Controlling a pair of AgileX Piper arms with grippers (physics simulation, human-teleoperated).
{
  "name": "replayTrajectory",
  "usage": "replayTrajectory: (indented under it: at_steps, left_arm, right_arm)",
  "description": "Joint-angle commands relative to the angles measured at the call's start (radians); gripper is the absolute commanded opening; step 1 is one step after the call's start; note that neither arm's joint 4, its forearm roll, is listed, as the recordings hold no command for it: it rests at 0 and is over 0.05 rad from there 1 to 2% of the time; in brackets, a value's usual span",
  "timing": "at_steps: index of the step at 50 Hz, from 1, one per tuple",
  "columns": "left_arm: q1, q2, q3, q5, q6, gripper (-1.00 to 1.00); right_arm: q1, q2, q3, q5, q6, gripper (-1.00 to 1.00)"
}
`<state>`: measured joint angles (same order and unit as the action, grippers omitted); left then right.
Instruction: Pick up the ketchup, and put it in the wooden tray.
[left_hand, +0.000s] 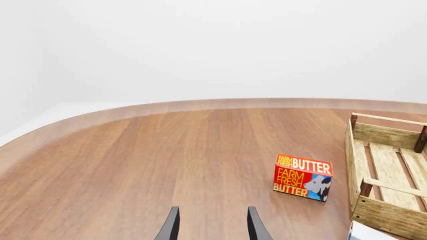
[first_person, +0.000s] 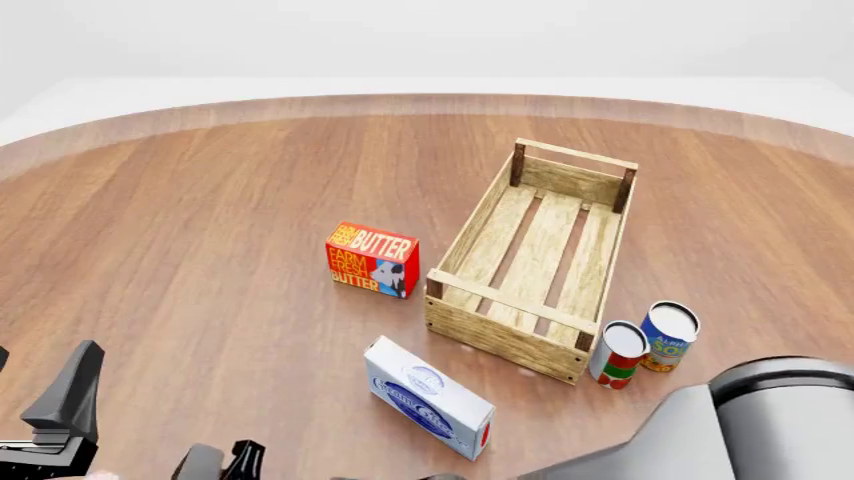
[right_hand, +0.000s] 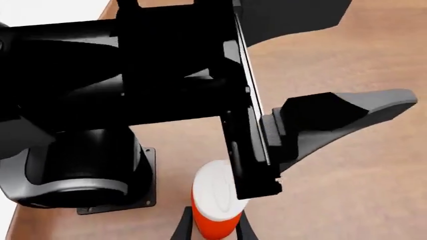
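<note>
Right hand (right_hand: 212, 231) looks pinched on the ketchup (right_hand: 215, 206), bottom of frame; left hand (left_hand: 212, 225) spread over the counter (left_hand: 147, 160).

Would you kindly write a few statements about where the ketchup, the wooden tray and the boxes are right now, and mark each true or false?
1. The wooden tray has nothing in it. True.
2. The ketchup lies inside the tray. False: it sits between the fingers of the right tool, near an arm base, as the right wrist view shows.
3. The butter box stands on the table to the left of the tray in the front view. True.
4. Two cans are stacked on the butter box. False: they stand on the table beside the tray's near right corner.
5. The left tool grips the butter box. False: its fingers are apart with nothing between them.
</note>
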<state>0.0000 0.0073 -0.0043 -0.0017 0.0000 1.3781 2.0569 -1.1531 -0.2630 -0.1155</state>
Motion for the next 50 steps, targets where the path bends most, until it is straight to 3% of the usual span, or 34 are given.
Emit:
replayTrajectory:
  at_steps: [1, 24, 33, 50]
  left_arm:
    - [0.0, 0.0, 0.0, 0.0, 0.0, 1.0]
    - [0.0, 0.0, 0.0, 0.0, 0.0, 1.0]
    - [0.0, 0.0, 0.0, 0.0, 0.0, 1.0]
    - [0.0, 0.0, 0.0, 0.0, 0.0, 1.0]
  right_arm:
    - [-0.033, -0.044, 0.065, -0.045, 0.026, -1.0]
    - [-0.116, -0.138, 0.14, -0.015, 0.015, -1.0]
    - [-0.151, -0.195, 0.142, 0.059, 0.008, -1.0]
    - [-0.238, -0.318, 0.123, 0.216, -0.057, -1.0]
